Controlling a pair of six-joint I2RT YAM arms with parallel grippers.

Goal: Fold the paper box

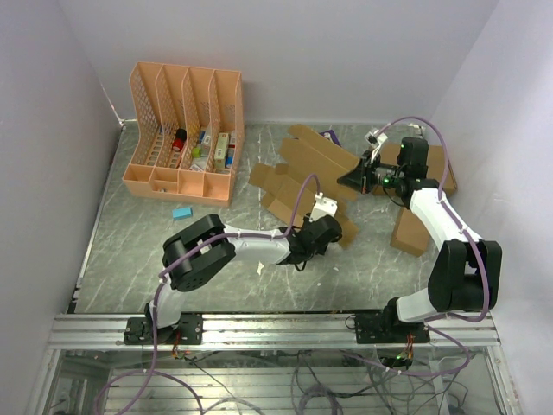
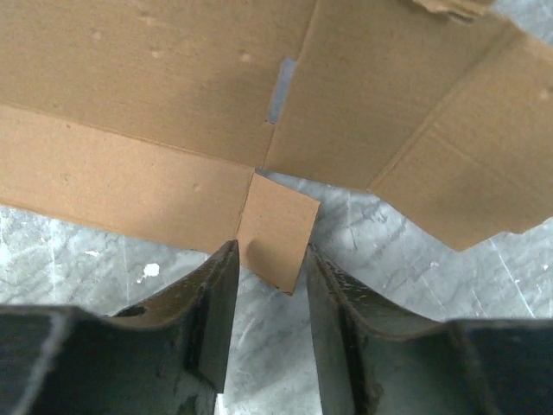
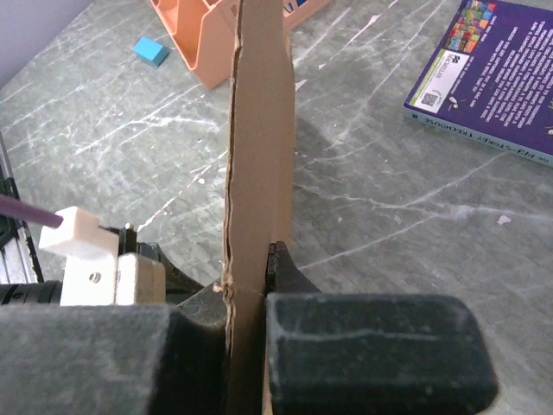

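Observation:
The paper box point(image 1: 298, 169) is a wide brown die-cut sheet spread on the table's middle. In the left wrist view its creased panels point(image 2: 173, 95) fill the top, and one small tab point(image 2: 275, 226) sticks out toward me. My left gripper point(image 2: 270, 255) is open, its fingertips flanking that tab's end just above the table; in the top view it point(image 1: 327, 226) sits at the sheet's near edge. My right gripper point(image 3: 251, 277) is shut on a flap point(image 3: 259, 130) of the sheet, seen edge-on and upright. From above it point(image 1: 356, 179) holds the sheet's right side raised.
An orange file organiser point(image 1: 186, 130) with small items stands at the back left, with a small blue block point(image 1: 181, 212) in front of it. Other brown cartons point(image 1: 410, 232) lie at the right. A purple book point(image 3: 492, 73) lies on the table beyond the right gripper.

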